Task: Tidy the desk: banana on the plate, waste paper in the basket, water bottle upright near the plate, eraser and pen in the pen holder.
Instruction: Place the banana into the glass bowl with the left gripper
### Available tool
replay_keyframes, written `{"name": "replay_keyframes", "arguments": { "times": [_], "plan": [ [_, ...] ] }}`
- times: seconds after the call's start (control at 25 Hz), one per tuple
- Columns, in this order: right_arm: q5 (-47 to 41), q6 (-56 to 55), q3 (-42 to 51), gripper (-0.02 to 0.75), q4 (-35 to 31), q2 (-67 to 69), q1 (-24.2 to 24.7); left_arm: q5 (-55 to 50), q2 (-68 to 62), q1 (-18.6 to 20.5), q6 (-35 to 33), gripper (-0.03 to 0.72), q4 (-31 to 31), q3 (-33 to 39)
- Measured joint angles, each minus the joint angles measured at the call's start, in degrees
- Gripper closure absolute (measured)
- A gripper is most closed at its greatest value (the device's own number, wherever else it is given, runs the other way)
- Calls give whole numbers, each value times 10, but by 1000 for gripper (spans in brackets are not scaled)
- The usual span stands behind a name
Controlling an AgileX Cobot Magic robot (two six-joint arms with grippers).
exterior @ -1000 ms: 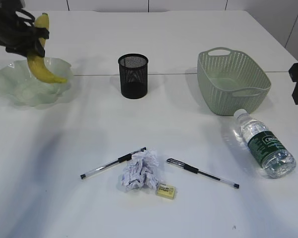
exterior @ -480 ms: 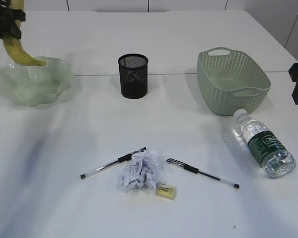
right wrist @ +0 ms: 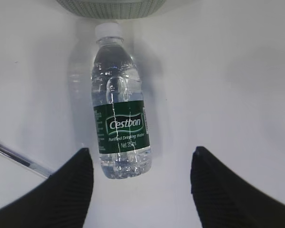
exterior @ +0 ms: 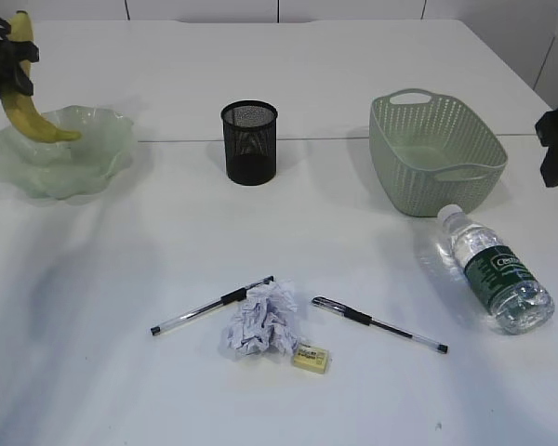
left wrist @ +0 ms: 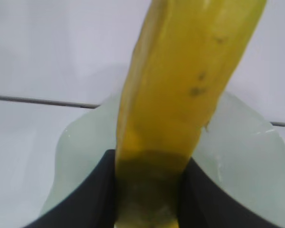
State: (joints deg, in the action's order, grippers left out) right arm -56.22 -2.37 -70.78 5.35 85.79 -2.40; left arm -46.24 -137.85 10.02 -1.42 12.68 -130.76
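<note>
Step in hand: banana to plate; judged the first of the tidying steps, nothing else yet put away.

Left gripper: upper left of the exterior frame; fingers clamped on the banana's sides, one dark pad either side in the left wrist frame.

Banana: long, curved, yellow with small brown specks and a dark end; hangs near upright over the far left of the plate, lower tip at or just above the ruffled rim; contact cannot be told.

Plate: pale green, translucent, wavy-edged; left of the counter, holding nothing.

Next move, as judged: lower the fruit toward the middle of the dish, let it tip onto its side, then part the fingers; a release at the rim risks a roll-off.

Right gripper: fingers well apart, holding nothing, poised above the bottle.

Bottle: clear, white cap, dark green label; lying on its side, cap close to the basket, lower right of the exterior frame.
</note>
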Motion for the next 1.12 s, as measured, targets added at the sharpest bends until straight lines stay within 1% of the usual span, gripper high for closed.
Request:
{"name": "replay_keyframes", "arguments": {
  "times": [0.56,0.92,1.12],
  "plan": [
    [2,0,0,255,-26,35,0,-15,-34,0,0,468,6,0],
    [13,0,0,255,-28,36,0,-16,-48,-1,0,461,7,0],
    [13,0,0,255,-28,36,0,-16,-52,-2,0,452,19,0]
  ]
}}
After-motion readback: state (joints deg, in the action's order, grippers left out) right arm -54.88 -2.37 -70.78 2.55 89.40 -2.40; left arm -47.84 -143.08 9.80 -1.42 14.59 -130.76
